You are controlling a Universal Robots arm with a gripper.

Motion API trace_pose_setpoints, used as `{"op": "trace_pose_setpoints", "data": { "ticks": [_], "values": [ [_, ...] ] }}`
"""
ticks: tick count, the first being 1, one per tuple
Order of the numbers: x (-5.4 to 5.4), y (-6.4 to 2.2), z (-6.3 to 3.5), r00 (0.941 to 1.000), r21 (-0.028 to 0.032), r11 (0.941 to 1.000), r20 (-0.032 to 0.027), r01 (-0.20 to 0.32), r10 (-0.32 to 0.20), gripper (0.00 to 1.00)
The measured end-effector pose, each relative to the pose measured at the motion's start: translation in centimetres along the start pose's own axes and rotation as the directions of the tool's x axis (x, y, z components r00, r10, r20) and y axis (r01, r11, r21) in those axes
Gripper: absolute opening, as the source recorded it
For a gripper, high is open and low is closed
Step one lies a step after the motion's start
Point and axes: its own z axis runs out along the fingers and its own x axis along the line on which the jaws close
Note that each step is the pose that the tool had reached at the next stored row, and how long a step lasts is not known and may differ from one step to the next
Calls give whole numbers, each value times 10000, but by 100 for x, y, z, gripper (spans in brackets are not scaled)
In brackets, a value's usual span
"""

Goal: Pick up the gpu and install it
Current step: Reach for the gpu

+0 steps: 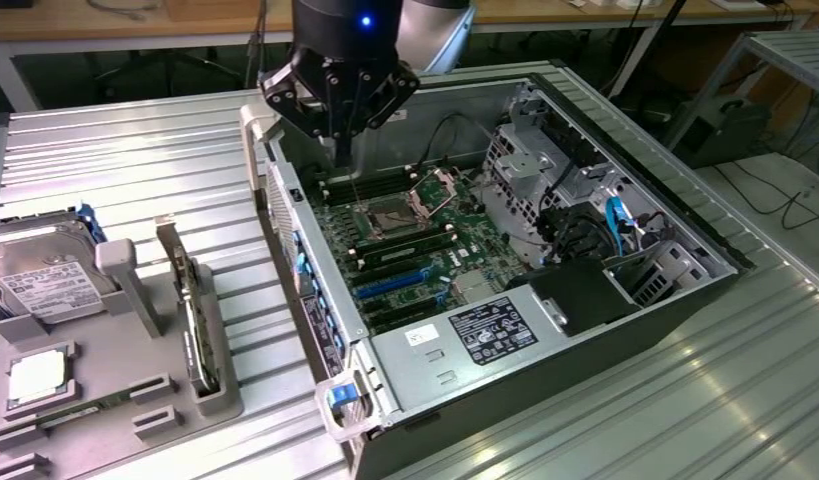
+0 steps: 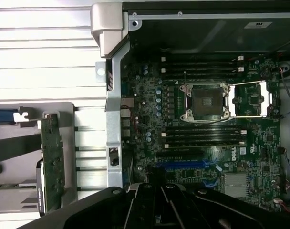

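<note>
The exterior camera sits high off the bench (image 1: 116,150) and looks down at an angle across the open computer case (image 1: 569,400), with the grey parts holder (image 1: 162,360) at lower left. My wrist camera looks straight down from closer, past my hand (image 2: 157,202). Both views share the motherboard (image 1: 409,250) and the holder.

I am wearing a glossy black wrist housing (image 1: 340,25), with a small blue light (image 1: 366,20) glowing at its two o'clock. My gripper (image 1: 340,140) is showing black angular linkages, and a silver-grey arm link (image 1: 440,30) is showing at its one o'clock.
</note>
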Motion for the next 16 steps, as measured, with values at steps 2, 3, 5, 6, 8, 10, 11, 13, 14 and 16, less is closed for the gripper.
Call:
{"op": "trace_pose_setpoints", "data": {
  "ticks": [2, 3, 5, 6, 8, 10, 11, 13, 14, 16],
  "values": [
    [9, -8, -1, 10000, 0, 10000, -1, 3, -3, 11],
    [13, -12, -1, 10000, 0, 10000, -1, 5, -5, 11],
    [21, -21, -2, 10000, 0, 10000, -1, 8, -8, 11],
    [26, -26, -3, 10000, 0, 10000, -2, 11, -11, 11],
    [36, -35, -3, 10000, 0, 10000, -1, 15, -15, 11],
    [50, -48, -5, 10000, 0, 10000, -2, 20, -20, 11],
    [56, -54, -6, 10000, 1, 10000, -3, 22, -22, 11],
    [68, -66, -6, 10000, -1, 10000, -2, 26, -26, 11],
    [72, -70, -7, 10000, 0, 10000, -3, 28, -28, 11],
    [79, -78, -7, 10000, -1, 10000, -2, 31, -31, 11]
  ]
}}
